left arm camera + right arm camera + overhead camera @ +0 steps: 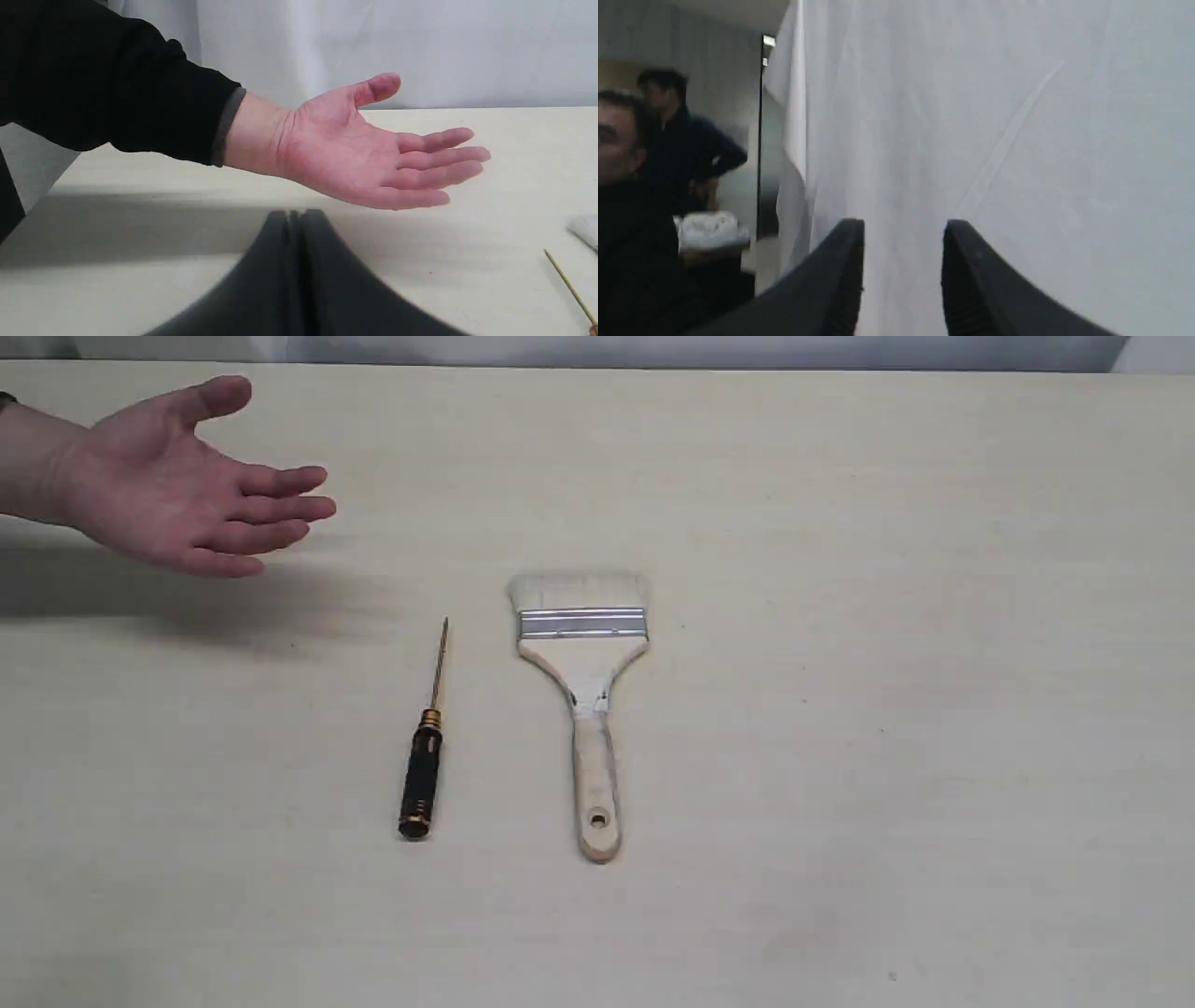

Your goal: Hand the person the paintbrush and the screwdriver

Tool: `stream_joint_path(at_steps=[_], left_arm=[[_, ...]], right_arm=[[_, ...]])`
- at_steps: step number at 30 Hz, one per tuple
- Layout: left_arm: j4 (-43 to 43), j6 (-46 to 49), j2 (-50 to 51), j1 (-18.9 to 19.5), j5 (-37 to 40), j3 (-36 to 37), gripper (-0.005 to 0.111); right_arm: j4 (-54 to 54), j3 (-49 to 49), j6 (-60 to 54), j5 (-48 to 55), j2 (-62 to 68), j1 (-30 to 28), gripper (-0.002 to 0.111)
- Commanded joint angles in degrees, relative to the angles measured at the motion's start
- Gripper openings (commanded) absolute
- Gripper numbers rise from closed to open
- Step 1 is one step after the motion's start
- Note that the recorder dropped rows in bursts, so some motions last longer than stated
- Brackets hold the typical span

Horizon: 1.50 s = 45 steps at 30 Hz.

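The paintbrush [584,695] lies flat mid-table, pale bristles pointing away, wooden handle toward the near edge. Just left of it lies the screwdriver [425,751], black handle near, gold shaft pointing away; its shaft tip [567,284] shows in the left wrist view. The person's hand [182,485] hovers palm-up at the far left, also seen as an open hand [373,154] with a dark sleeve. My left gripper [295,215] is shut and empty, below that hand. My right gripper [903,228] is open, empty, facing a white curtain. Neither gripper appears in the exterior view.
The pale wooden table [887,756] spreads wide around the tools. A white curtain [994,116] hangs behind it. In the right wrist view, two people [668,140] stand off past the curtain's edge.
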Motion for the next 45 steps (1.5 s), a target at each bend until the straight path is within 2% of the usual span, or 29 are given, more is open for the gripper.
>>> stream_joint_path(at_steps=[1, 5, 8, 14, 16, 18, 19, 20, 22, 24, 25, 27, 30, 33, 35, 38, 41, 45], left_arm=[[-0.1, -0.1, -0.1, -0.5, -0.4, 0.1, 0.000], [-0.1, -0.1, -0.1, -0.5, -0.4, 0.1, 0.000], [-0.1, -0.1, -0.1, -0.5, -0.4, 0.1, 0.000], [-0.2, -0.1, -0.1, -0.5, -0.3, 0.1, 0.000], [-0.2, -0.1, -0.1, -0.5, -0.3, 0.1, 0.000], [-0.2, -0.1, -0.1, -0.5, -0.3, 0.1, 0.000], [-0.2, -0.1, -0.1, -0.5, -0.3, 0.1, 0.000], [-0.2, -0.1, -0.1, -0.5, -0.3, 0.1, 0.000], [-0.2, -0.1, -0.1, -0.5, -0.3, 0.1, 0.000], [-0.2, -0.1, -0.1, -0.5, -0.3, 0.1, 0.000], [-0.2, -0.1, -0.1, -0.5, -0.3, 0.1, 0.000], [-0.2, -0.1, -0.1, -0.5, -0.3, 0.1, 0.000], [-0.2, -0.1, -0.1, -0.5, -0.3, 0.1, 0.000], [-0.2, -0.1, -0.1, -0.5, -0.3, 0.1, 0.000], [-0.2, -0.1, -0.1, -0.5, -0.3, 0.1, 0.000], [-0.1, -0.1, -0.1, -0.5, -0.4, 0.1, 0.000], [-0.1, -0.1, -0.1, -0.5, -0.4, 0.1, 0.000], [-0.1, -0.1, -0.1, -0.5, -0.4, 0.1, 0.000]], right_arm=[[-18.4, -7.6, 19.3, -4.4, 11.0, 0.2, 0.033], [-18.4, -15.4, 21.1, -10.6, 23.0, 0.7, 0.033], [-18.4, -18.3, 19.4, -10.1, 30.5, 2.9, 0.033], [-18.4, -16.6, -12.3, -5.5, 40.7, 12.2, 0.033], [-18.4, -13.9, -24.4, 5.7, 41.9, 18.0, 0.033], [-18.4, -11.2, -36.6, 26.7, 42.8, 24.7, 0.033], [-18.4, -10.1, -41.0, 39.7, 43.5, 29.5, 0.033], [-18.4, -9.8, -42.6, 49.2, 44.4, 31.7, 0.033], [-18.4, -10.7, -39.0, 68.2, 46.6, 37.1, 0.033], [-17.6, -13.2, -28.0, 78.8, 48.0, 40.4, 0.033], [-12.7, -15.3, -23.4, 80.5, 48.2, 41.6, 0.032], [1.1, -19.2, -25.6, 73.7, 48.0, 42.1, 0.031], [25.7, -25.5, -40.0, 60.5, 48.5, 41.9, 0.030], [41.7, -32.1, -52.0, 60.2, 50.9, 42.0, 0.039], [46.5, -36.6, -54.6, 65.9, 53.4, 42.0, 0.049], [47.2, -41.2, -54.7, 74.7, 57.1, 42.0, 0.058], [49.2, -44.2, -57.2, 81.2, 61.4, 42.0, 0.058], [54.6, -45.0, -59.3, 80.1, 66.9, 41.6, 0.058]])
